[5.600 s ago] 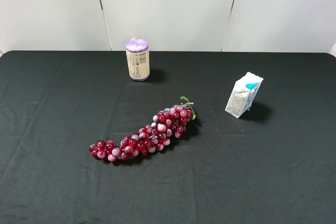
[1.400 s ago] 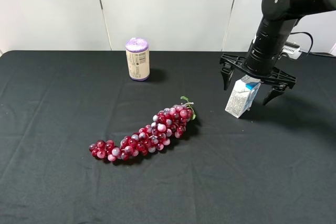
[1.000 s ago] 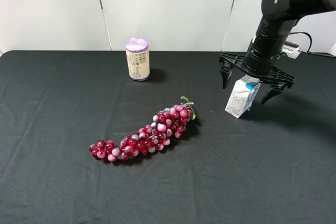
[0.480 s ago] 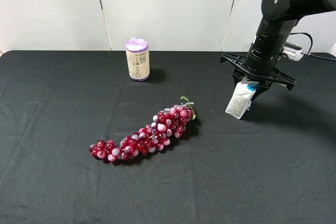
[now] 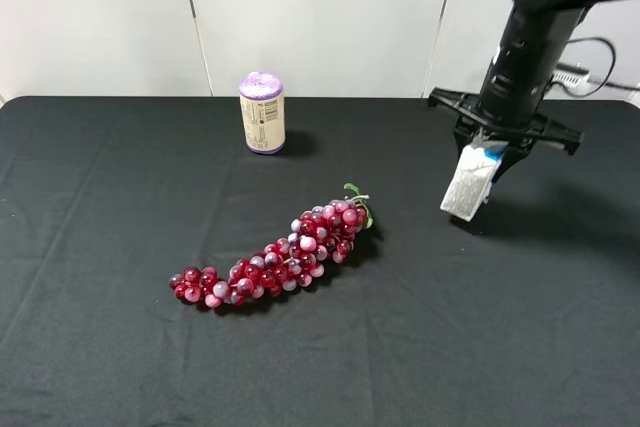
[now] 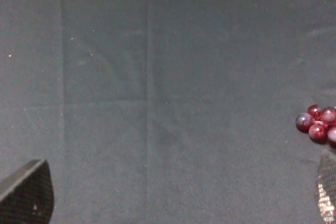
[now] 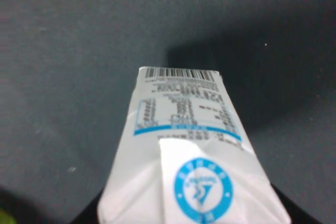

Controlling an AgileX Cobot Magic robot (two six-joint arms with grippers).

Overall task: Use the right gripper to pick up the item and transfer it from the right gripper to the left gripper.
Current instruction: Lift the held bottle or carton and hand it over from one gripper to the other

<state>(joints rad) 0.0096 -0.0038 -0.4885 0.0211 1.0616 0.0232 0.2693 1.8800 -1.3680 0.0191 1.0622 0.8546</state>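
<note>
The left gripper [image 6: 176, 199] is out of the high view. Its wrist camera shows its two fingertips wide apart with nothing between them, over bare black cloth [image 6: 157, 77], with a few grapes at the frame's edge. The purple-topped can [image 5: 262, 112] and the red grape bunch [image 5: 280, 257] lie where they were.

The change is on the right. Earlier the right gripper [image 5: 487, 155] straddled the carton [image 5: 472, 179] with its jaws spread. Now the jaws are clamped on the carton's top, and the carton hangs tilted from them, higher and slightly further right than before. It appears to be just clear of the cloth, with its shadow below.

So the pick looks done. What remains is carrying the carton toward the middle and handing it to the waiting left arm.
</note>
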